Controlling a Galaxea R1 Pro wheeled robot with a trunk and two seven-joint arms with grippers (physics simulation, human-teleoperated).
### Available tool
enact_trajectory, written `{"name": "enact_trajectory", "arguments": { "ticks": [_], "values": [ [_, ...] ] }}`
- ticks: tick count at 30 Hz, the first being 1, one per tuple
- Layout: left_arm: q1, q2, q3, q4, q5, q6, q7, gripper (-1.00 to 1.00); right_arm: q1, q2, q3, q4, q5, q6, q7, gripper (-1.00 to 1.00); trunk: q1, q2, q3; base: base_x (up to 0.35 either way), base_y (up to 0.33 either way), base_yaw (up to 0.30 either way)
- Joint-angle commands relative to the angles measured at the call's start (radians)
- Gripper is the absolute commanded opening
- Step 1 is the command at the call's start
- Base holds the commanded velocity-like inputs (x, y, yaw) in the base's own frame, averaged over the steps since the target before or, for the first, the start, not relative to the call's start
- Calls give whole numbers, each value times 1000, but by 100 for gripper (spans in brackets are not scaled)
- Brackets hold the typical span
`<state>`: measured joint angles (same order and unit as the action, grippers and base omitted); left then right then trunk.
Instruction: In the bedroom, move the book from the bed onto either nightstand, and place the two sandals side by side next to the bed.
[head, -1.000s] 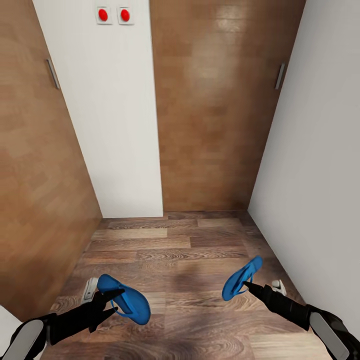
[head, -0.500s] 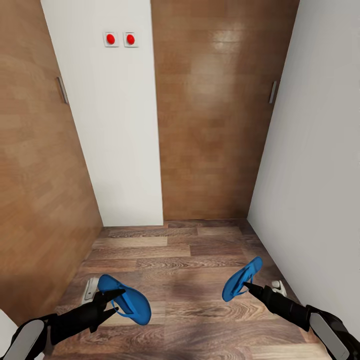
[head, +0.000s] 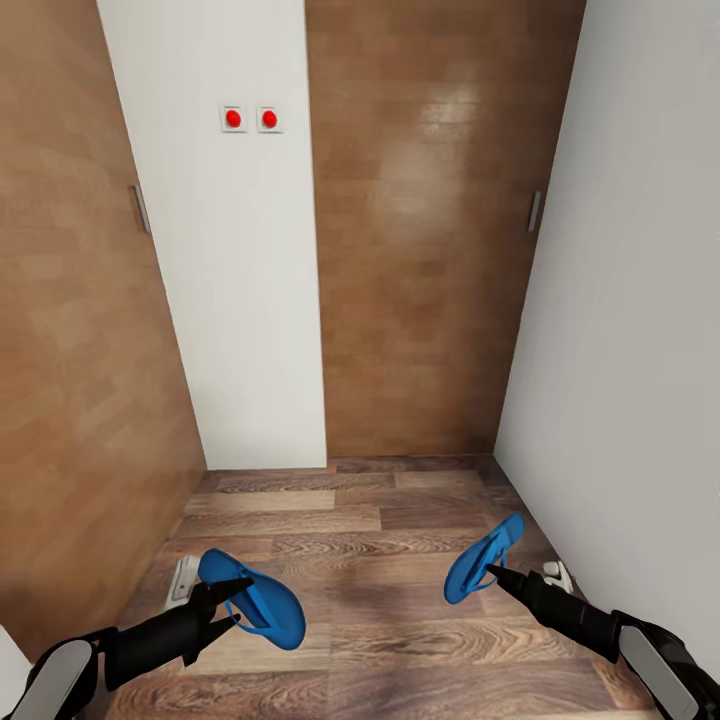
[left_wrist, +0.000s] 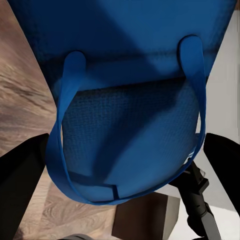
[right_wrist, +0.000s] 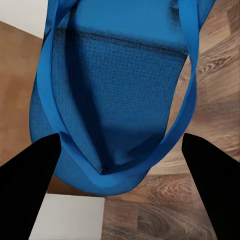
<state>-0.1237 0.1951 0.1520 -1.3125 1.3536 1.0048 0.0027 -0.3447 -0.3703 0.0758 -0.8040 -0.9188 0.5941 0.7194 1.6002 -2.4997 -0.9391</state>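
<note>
I am in a narrow passage, carrying both blue sandals above the floor. My left gripper (head: 232, 603) is shut on one sandal (head: 262, 607), gripping it at the thin blue strap; the left wrist view looks onto its sole (left_wrist: 120, 115) between the black fingers (left_wrist: 20, 185). My right gripper (head: 492, 574) is shut on the other sandal (head: 484, 556), which tilts up and away from the arm. Its sole (right_wrist: 115, 100) and strap sit between the fingers in the right wrist view. The bed, book and nightstand are out of view.
A white wall panel (head: 250, 300) with two red buttons (head: 251, 118) faces me. Wooden doors stand at the left (head: 80, 350) and straight ahead (head: 420, 250). A white wall (head: 630, 350) closes the right side. Wood-plank floor (head: 380, 520) lies between them.
The whole picture has shifted downward, so the camera has moved; the buttons and door handles sit lower in view. Both sandals stay held in the same way.
</note>
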Motion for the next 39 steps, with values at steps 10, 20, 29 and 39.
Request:
{"name": "enact_trajectory", "arguments": {
  "ticks": [10, 20, 29, 39],
  "values": [
    [-1, 0, 0, 1, -1, 5, 0, -100, -1, -1, 2, 0, -8, 6, -2, -100, -4, 7, 2, 0, 0, 0],
    [-1, 0, 1, 1, -1, 5, 0, -100, -1, -1, 2, 0, -8, 6, -2, -100, -31, 56, 24, 0, 0, 0],
    [-1, 0, 1, 1, -1, 5, 0, -100, -1, -1, 3, 0, -8, 6, -2, -100, -46, 84, 37, 0, 0, 0],
    [56, 56, 36, -55, -15, 13, -30, -100, -9, -8, -2, -34, -5, 6, 5, -100, -46, 84, 37, 0, 0, 0]
  ]
}}
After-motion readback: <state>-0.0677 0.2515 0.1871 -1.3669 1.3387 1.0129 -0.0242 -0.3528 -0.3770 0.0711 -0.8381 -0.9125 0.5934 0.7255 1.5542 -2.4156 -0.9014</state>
